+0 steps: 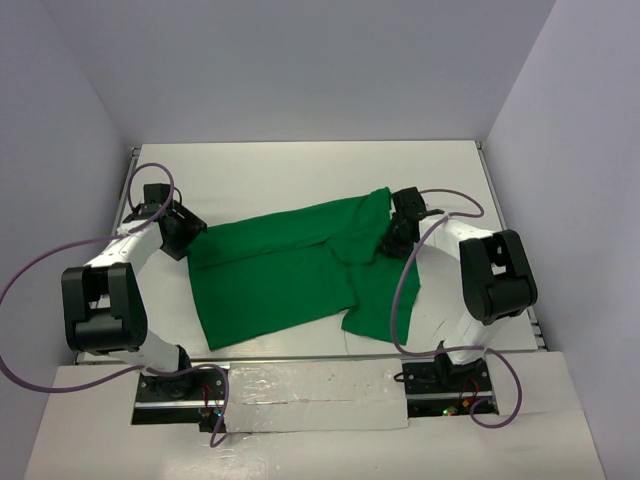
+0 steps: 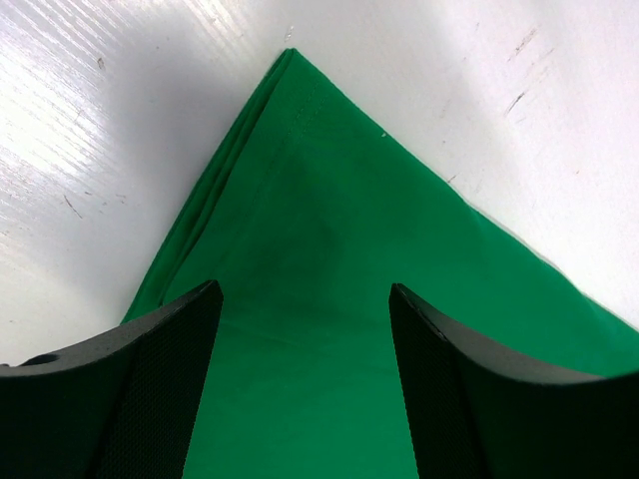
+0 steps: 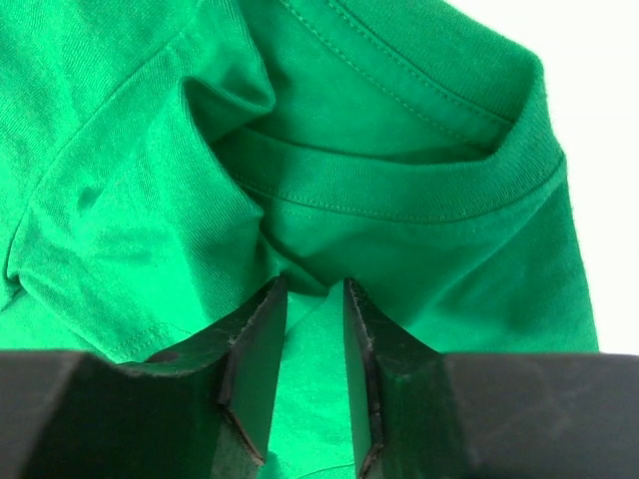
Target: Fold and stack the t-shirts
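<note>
The bright green t-shirt lies spread across the middle of the white table, partly folded, with a sleeve or flap hanging toward the front right. My left gripper is at the shirt's left corner. In the left wrist view it is open wide, just above a layered corner of the cloth. My right gripper is at the shirt's right end. In the right wrist view it is nearly closed, still closing around a bunched fold just below the ribbed collar. No neck label shows.
The white table has walls at the back and both sides. Its front edge meets the taped base strip where both arms are bolted. Purple cables loop beside each arm.
</note>
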